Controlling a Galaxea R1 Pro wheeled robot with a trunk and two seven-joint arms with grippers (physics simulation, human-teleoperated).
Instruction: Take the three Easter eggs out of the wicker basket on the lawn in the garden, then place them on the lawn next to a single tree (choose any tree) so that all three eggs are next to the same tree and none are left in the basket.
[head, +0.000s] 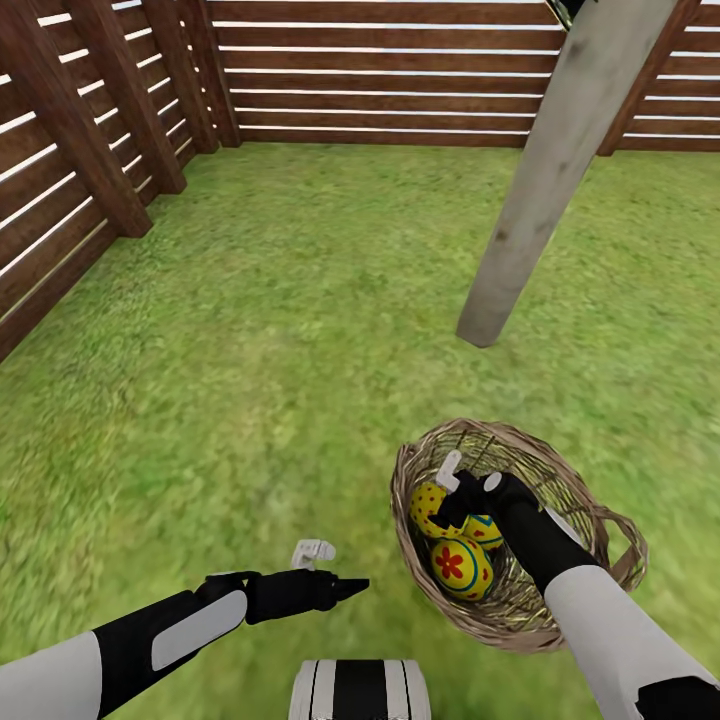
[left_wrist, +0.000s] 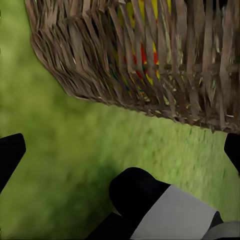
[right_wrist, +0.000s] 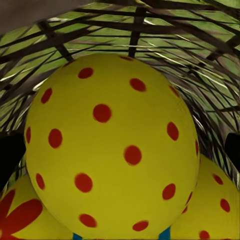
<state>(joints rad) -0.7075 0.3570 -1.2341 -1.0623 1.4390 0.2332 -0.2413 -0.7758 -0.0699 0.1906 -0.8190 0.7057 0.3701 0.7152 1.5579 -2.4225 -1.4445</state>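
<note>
The wicker basket (head: 560, 455) stands on the lawn (head: 280, 330) at my lower right, holding the three Easter eggs: a red-dotted one (head: 428, 503), a flower one (head: 462, 567) and a zigzag one (head: 487, 530). My right gripper (head: 455, 500) reaches inside the basket, open, at the dotted egg. In the right wrist view that dotted egg (right_wrist: 115, 150) sits between the spread fingers (right_wrist: 10, 160), with the other eggs (right_wrist: 20, 215) below it. My left gripper (head: 335, 568) hovers open and empty over the grass beside the basket (left_wrist: 150, 65). The tree's pale trunk (head: 560, 170) rises just beyond the basket.
A brown slatted fence (head: 380, 70) closes the far side and runs along the left (head: 60, 200), meeting in a corner. Open grass lies between the fence, the trunk and the basket. My base (head: 360, 690) shows at the bottom edge.
</note>
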